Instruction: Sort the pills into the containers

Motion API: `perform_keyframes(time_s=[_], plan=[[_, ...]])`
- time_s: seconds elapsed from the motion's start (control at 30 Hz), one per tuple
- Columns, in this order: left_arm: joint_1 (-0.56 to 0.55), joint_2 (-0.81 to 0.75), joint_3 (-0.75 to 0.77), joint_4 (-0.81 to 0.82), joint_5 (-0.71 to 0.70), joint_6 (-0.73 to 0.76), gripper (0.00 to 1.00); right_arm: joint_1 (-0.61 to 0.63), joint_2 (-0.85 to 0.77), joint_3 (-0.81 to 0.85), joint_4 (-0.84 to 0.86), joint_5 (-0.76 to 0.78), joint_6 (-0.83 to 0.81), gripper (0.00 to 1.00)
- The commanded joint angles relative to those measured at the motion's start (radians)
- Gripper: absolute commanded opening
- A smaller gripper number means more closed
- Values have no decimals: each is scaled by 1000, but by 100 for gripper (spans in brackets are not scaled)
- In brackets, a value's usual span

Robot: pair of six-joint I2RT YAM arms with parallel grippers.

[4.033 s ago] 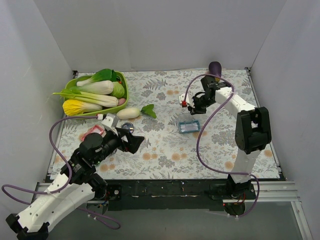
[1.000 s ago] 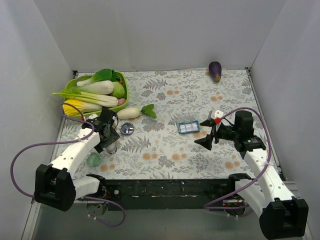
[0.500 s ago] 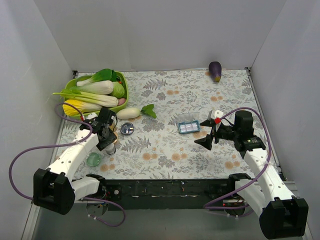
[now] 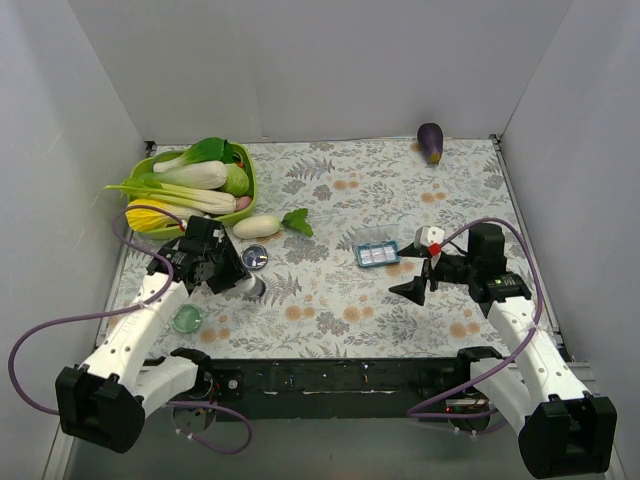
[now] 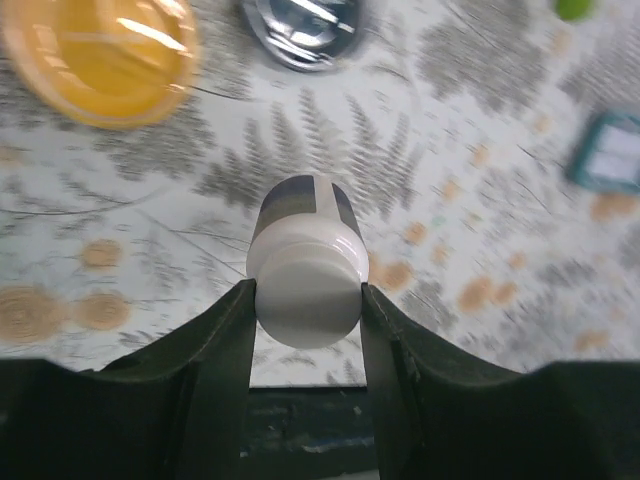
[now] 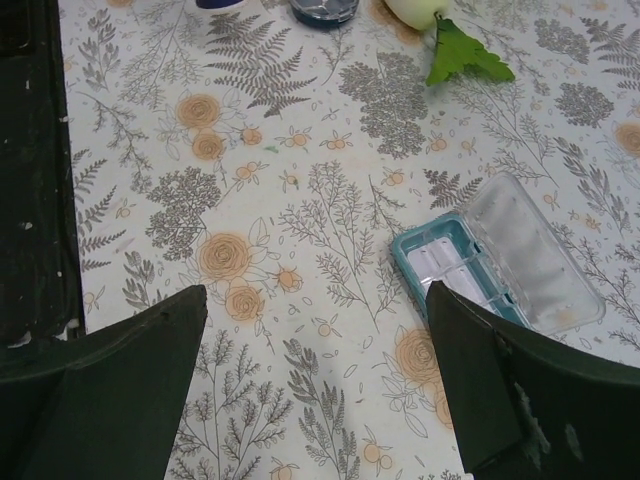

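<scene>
My left gripper (image 4: 243,284) is shut on a white pill bottle (image 5: 305,265) with a dark label, its white cap end gripped between the two black fingers (image 5: 215,350) above the floral cloth. No pills show in any view. A blue-rimmed clear tray (image 4: 378,254) lies mid-table, and my right gripper (image 4: 415,270) hovers open just right of it with nothing between its jaws; the tray (image 6: 495,270) lies ahead in the right wrist view. A blue-grey round dish (image 4: 255,257) and an orange dish (image 5: 100,55) lie beyond the bottle. A green dish (image 4: 186,319) sits beside the left arm.
A green basket (image 4: 150,165) heaped with leafy vegetables fills the back left corner. A white radish (image 4: 257,226) and a green leaf (image 4: 297,222) lie beside it. A purple eggplant (image 4: 431,141) rests at the back wall. White walls enclose three sides.
The left gripper has closed on the white bottle and carried it right, toward the table's middle. The right arm has drawn back and up, and its gripper has opened.
</scene>
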Motion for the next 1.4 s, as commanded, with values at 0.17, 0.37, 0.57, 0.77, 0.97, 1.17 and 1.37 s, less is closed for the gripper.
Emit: perform_keyframes(time_s=[0.17,0.37,0.57,0.77,0.97,1.17,1.37], plan=[[-278,-15,-76,430,504,83,0,2,29,28,-165,-183,-182,97],[-431,146,18,615,482,51,0,98,81,129,-316,-122,-225,93],[-506,281,102,748,462,25,0,188,46,175,-264,39,-139,92],[-523,321,108,875,474,-27,0,212,86,231,-232,72,-91,92],[-528,327,94,975,499,-87,0,306,112,208,-144,125,-16,93],[-537,327,94,1017,508,-121,0,321,144,205,-66,242,25,90],[-537,277,45,1067,448,-165,0,321,133,197,-63,188,54,75]])
